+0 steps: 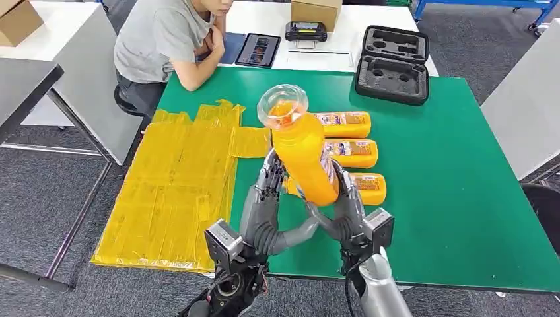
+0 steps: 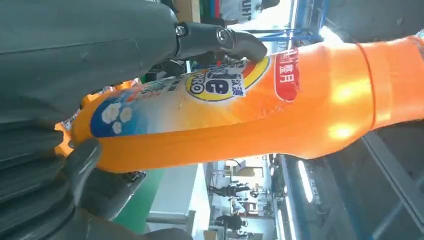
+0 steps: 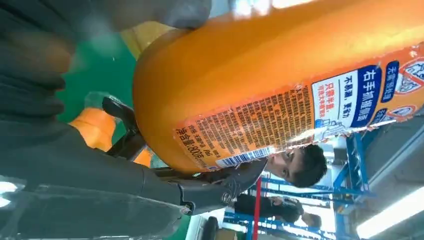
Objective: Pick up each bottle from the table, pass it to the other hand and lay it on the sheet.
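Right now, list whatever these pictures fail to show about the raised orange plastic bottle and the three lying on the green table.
- Raised orange plastic bottle: base hidden by left hand and right hand, head view.
- Nearest lying bottle: left half behind the raised one.
- Cap end: cut off, left wrist view.

Even, bright overhead light falls on the green bench [image 1: 462, 198], with soft shadows beneath it. The held bottle [image 2: 300, 110] carries glare patches near its neck. Close to that bottle, the grey fingers [image 3: 45, 65] blur, and background windows wash out.
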### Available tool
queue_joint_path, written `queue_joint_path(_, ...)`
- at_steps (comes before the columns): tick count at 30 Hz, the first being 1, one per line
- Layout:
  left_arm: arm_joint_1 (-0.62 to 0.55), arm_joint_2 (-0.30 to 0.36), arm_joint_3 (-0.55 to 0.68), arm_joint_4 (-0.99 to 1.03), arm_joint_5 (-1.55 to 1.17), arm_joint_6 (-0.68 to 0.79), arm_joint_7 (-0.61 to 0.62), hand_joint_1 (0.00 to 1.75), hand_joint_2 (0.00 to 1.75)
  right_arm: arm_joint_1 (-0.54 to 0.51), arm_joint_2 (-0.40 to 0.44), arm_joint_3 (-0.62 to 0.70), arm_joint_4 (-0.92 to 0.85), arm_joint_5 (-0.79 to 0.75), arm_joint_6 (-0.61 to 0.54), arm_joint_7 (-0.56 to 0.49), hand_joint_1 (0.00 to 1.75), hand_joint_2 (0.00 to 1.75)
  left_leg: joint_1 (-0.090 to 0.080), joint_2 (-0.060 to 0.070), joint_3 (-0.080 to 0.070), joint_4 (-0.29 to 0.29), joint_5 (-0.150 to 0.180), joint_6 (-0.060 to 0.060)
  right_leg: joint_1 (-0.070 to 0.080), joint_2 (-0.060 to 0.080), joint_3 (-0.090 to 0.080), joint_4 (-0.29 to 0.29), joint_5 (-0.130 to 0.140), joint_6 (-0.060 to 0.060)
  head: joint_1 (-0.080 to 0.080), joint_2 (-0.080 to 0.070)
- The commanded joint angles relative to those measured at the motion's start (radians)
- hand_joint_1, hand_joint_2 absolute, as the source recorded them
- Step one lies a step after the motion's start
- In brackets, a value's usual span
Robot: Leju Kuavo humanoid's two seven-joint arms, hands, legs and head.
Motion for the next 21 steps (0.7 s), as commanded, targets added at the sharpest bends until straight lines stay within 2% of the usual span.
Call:
queue_joint_path(1,-0.033,0.036,-0.016,0.004,-0.002,0.007,0.005,0.00,1.75,-0.050,-0.002,0.055,0.095,0.013,0.012,-0.003,1.75,1.75,0.001,0.002,0.002,-0.001,-0.001,-0.001,0.001,0.002,0.002,-0.001,0.000,-0.001,0.000,0.000)
queue_joint_path(3,-0.033,0.039,-0.011,0.002,-0.003,0.016,0.005,0.00,1.75,-0.047,-0.003,0.065,0.091,0.021,0.010,-0.003,1.75,1.75,0.002,0.003,0.006,-0.001,-0.002,-0.003,0.002,0.003,0.005,-0.001,-0.001,-0.003,0.000,0.000)
queue_joint_path(14,-0.032,0.048,0.020,-0.003,-0.003,0.061,0.005,0.00,1.75,-0.037,-0.003,0.111,0.022,0.025,-0.015,-0.003,1.75,1.75,0.001,0.003,0.005,0.000,-0.002,-0.003,0.002,0.003,0.004,0.000,-0.001,-0.003,0.000,0.000)
queue_joint_path(21,-0.033,0.049,0.037,-0.017,-0.003,0.063,0.005,0.00,1.75,-0.033,-0.003,0.112,0.014,-0.013,0.029,-0.003,1.75,1.75,0.000,0.001,0.002,-0.001,-0.001,-0.001,0.001,0.001,0.002,0.000,0.000,-0.002,0.000,0.000)
